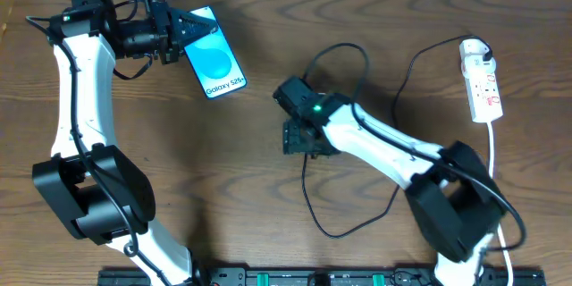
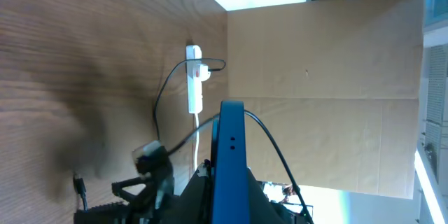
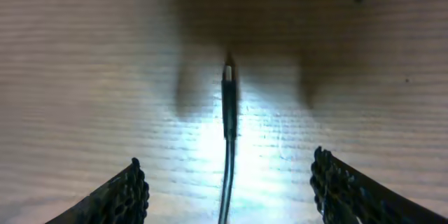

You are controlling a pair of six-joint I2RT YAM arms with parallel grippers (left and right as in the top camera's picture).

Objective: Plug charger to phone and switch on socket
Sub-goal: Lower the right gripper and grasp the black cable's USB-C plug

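Observation:
The phone (image 1: 217, 63), blue screen with "Galaxy" text, is held up off the table at the back left. My left gripper (image 1: 189, 29) is shut on its far end. In the left wrist view the phone (image 2: 231, 157) shows edge-on between the jaws. The charger's black cable (image 1: 308, 197) loops across the middle, and its white plug head (image 1: 475, 51) sits in the white socket (image 1: 483, 89) at the far right. My right gripper (image 1: 302, 138) hangs open over the cable's small plug tip (image 3: 228, 77), which lies on the wood between the fingers (image 3: 227, 189) without touching them.
The wooden table (image 1: 250, 188) carries everything else. The socket's white cord (image 1: 497, 170) runs down the right side past the right arm's base. The socket (image 2: 194, 84) also shows in the left wrist view, with a cardboard wall (image 2: 336, 98) behind the table.

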